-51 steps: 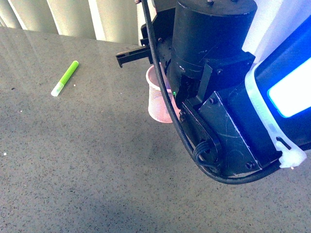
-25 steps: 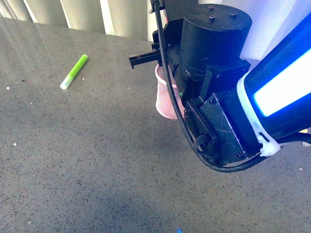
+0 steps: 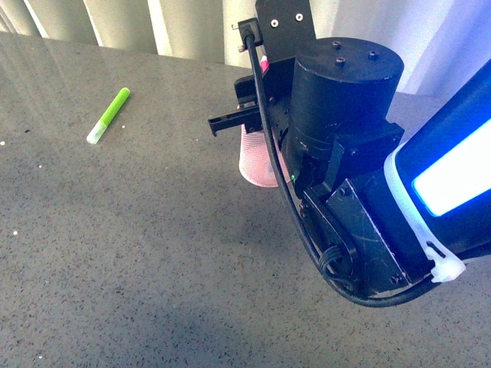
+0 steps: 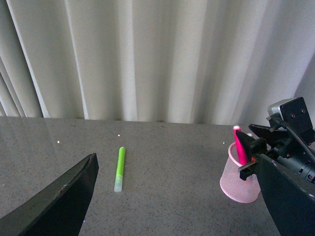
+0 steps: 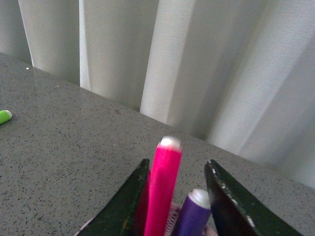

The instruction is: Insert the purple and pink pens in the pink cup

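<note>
The desk point(image 3: 115, 253) is a wide grey speckled surface, and the big black right arm stands over its far part, directly above the pink cup point(image 4: 239, 183). The right gripper point(image 5: 177, 196) points nearly level across the cup mouth, with its jaws spread, one on each side of the pink pen point(image 5: 161, 189); whether the pads touch this pen I cannot tell, but there seems to be a small gap on one side. The pink pen stands nearly upright in the cup, a little leaned, its long axis across the jaws. The purple pen point(image 5: 189, 214) is in the cup as well, just beside the pink one, lower, also between the jaws. So both pens look already inserted, and I judge the coming move is a straight lift upward, along the pens' axis, so that nothing is pulled out or tipped. The left gripper point(image 4: 172, 196) is well apart, its jaws wide open and empty. The lime-green marker point(image 3: 107, 116) lies flat, far from the cup.
</note>
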`<state>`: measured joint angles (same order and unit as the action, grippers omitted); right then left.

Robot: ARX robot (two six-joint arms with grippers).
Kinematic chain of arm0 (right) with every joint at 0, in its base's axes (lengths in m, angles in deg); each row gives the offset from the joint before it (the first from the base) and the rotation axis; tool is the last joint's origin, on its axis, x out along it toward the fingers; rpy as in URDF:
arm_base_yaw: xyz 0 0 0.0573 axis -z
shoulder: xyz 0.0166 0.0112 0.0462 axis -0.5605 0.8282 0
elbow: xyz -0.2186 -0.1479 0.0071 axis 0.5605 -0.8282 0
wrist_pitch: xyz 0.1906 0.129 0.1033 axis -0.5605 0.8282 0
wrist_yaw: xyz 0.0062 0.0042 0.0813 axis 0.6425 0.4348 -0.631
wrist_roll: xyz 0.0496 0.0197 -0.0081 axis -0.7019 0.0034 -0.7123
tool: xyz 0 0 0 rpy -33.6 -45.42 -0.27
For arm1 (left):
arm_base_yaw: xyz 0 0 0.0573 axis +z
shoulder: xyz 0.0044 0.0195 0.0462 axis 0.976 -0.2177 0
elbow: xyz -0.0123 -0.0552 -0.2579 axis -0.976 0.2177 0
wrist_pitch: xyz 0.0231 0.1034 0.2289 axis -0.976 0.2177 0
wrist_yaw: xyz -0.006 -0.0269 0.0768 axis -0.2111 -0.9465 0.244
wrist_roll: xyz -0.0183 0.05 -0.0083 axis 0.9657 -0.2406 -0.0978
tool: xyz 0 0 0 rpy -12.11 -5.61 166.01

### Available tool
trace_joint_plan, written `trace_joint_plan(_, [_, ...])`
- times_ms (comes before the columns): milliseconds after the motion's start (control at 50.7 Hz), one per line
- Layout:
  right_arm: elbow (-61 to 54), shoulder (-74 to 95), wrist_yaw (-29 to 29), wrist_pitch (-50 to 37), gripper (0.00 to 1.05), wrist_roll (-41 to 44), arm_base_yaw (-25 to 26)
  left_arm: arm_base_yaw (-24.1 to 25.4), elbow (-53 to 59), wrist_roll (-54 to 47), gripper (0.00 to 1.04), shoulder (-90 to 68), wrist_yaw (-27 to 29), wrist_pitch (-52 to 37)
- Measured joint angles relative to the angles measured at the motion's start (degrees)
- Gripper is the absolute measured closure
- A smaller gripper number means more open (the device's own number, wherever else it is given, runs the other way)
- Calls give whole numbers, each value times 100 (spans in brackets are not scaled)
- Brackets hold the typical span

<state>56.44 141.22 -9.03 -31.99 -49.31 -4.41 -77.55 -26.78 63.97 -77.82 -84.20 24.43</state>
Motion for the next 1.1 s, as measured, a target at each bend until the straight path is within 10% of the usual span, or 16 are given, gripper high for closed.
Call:
trace_joint_plan(316, [-728, -715, 105, -68, 5, -223, 48, 0, 0, 0, 7, 0, 0, 0])
trace_joint_plan(1006, [-2509, -3379, 13, 527, 7, -667, 546, 0, 0, 0, 7, 0, 2, 0])
trace_joint_plan(1105, [-2833, -3687, 1222, 721, 22, -796, 533, 0, 0, 0, 7, 0, -7, 0])
